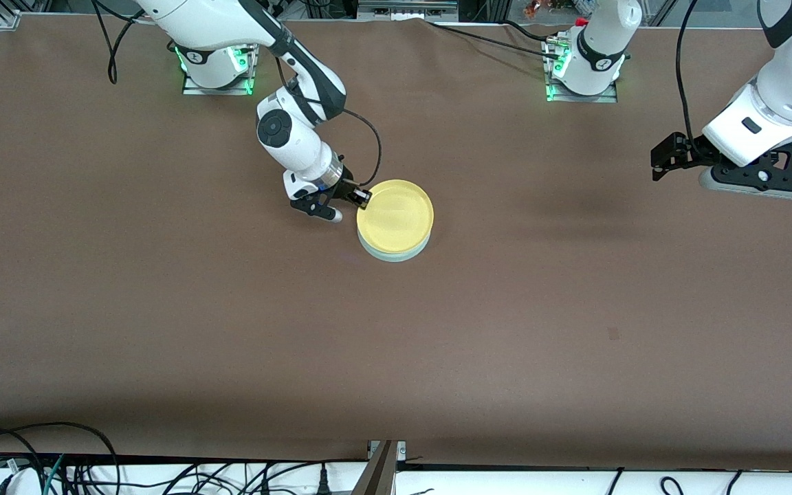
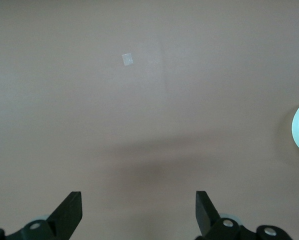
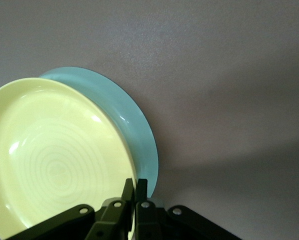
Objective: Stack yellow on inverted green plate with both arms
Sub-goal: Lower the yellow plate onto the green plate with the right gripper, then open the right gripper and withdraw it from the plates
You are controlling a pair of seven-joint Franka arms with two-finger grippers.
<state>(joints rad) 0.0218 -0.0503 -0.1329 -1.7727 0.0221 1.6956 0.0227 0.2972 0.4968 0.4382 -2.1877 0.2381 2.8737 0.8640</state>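
Yellow plate (image 1: 396, 208) rests on green plate (image 1: 394, 251); my right claw (image 1: 363, 198) pinches its rim at nine o'clock; my left claw (image 1: 757, 180) waits spread above the desk (image 1: 575, 309).

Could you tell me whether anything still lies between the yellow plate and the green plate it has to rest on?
Nothing visible does: the yellow plate already sits on the green plate, its rim pinched by the right end effector.
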